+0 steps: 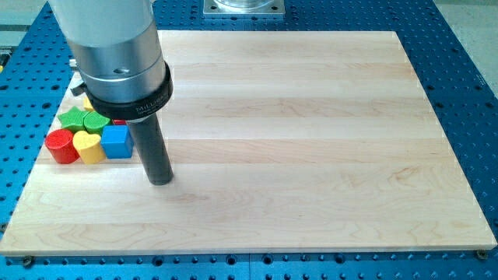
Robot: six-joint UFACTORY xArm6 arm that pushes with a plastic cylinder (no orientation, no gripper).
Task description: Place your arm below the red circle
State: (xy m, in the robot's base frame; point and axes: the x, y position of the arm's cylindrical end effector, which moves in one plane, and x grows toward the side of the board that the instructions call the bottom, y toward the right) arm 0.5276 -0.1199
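Note:
The red circle [61, 146] is a short red cylinder at the view's left edge of the wooden board [311, 155]. To its right sit a yellow heart-like block [89, 146] and a blue cube [117, 141]. Above them lie a green star [74, 118] and a green round block [96, 120]. My tip [160, 180] rests on the board to the right of the blue cube and slightly below it, well right of the red circle. The arm's body hides blocks behind the cluster; bits of yellow [87, 102] and red [120, 122] show there.
The arm's large silver and black housing [117, 54] hangs over the board's upper left. A blue perforated table [467, 93] surrounds the board. A metal mount [245, 8] sits at the view's top.

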